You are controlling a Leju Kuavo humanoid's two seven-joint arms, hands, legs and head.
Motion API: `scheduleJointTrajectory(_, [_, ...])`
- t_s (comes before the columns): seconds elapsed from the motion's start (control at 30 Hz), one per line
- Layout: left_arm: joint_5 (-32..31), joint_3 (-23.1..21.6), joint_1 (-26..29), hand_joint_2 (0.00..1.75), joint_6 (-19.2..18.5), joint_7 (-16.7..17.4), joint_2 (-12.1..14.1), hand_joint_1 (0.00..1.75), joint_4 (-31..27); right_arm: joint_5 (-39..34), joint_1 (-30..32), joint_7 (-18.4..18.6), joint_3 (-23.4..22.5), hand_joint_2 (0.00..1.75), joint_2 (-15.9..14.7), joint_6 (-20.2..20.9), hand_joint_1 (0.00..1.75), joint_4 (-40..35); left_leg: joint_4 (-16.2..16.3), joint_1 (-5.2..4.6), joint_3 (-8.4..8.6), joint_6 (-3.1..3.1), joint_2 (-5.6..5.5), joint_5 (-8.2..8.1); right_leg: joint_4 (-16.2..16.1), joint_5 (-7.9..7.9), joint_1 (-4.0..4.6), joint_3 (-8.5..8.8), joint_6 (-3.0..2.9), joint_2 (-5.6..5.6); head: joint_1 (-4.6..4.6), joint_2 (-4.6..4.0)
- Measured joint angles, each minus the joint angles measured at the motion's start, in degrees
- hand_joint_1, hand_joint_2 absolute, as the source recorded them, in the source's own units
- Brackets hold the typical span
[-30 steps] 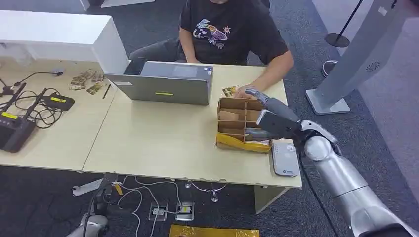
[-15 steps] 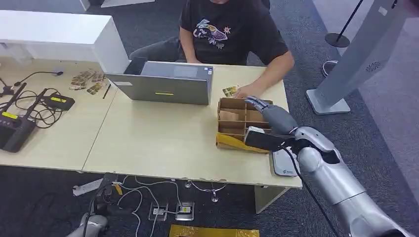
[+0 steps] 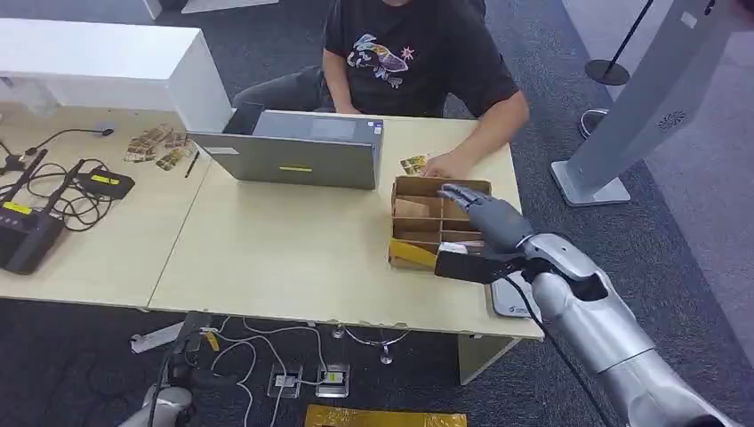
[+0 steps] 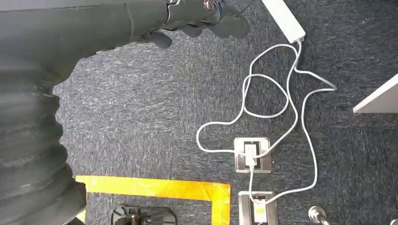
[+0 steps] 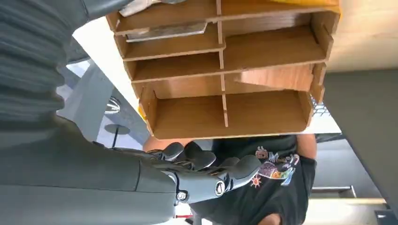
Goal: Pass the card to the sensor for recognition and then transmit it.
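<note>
A wooden divider box (image 3: 425, 209) stands near the table's right end; the right wrist view shows its compartments (image 5: 225, 70) from close up. A pale card (image 5: 165, 31) lies in one of the front compartments, and its edge (image 3: 451, 249) shows beside my thumb. My right hand (image 3: 487, 233) hovers over the box's right side with its fingers (image 5: 202, 171) stretched out and nothing in them. The white sensor (image 3: 509, 301) lies flat on the table just right of the box, partly under my forearm. My left hand (image 4: 197, 18) hangs over the carpet, holding nothing.
A person sits behind the table with a hand (image 3: 442, 165) resting at the box's far edge, next to loose cards (image 3: 412, 164). A grey laptop (image 3: 293, 151) stands left of the box. Cables and black devices (image 3: 36, 222) lie on the left table. The table's front edge (image 3: 356, 320) is close.
My right hand has shifted slightly toward me, still over the box's right side. The person's hand stays at the far edge.
</note>
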Motion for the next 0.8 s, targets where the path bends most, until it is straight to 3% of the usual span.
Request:
scheduleJointTrajectory(0.33, [-0.31,0.02,0.00,1.75,-0.04,0.00,0.13,0.00,0.00,1.46,1.30,0.09,-0.02,1.75,-0.33,1.57,0.00,0.00,0.00,0.00,-0.01,0.00,0.00,0.00,0.00,0.00,0.00,0.00,0.00,0.00,0.00,0.00])
scheduleJointTrajectory(0.8, [-0.70,0.37,0.04,1.75,-0.09,0.00,0.15,0.00,0.00,6.38,1.92,-0.31,-0.04,1.75,-0.48,-5.73,0.00,2.23,0.00,0.00,-0.01,0.00,0.01,0.00,0.00,0.00,0.00,-0.02,0.00,0.01,0.00,0.00])
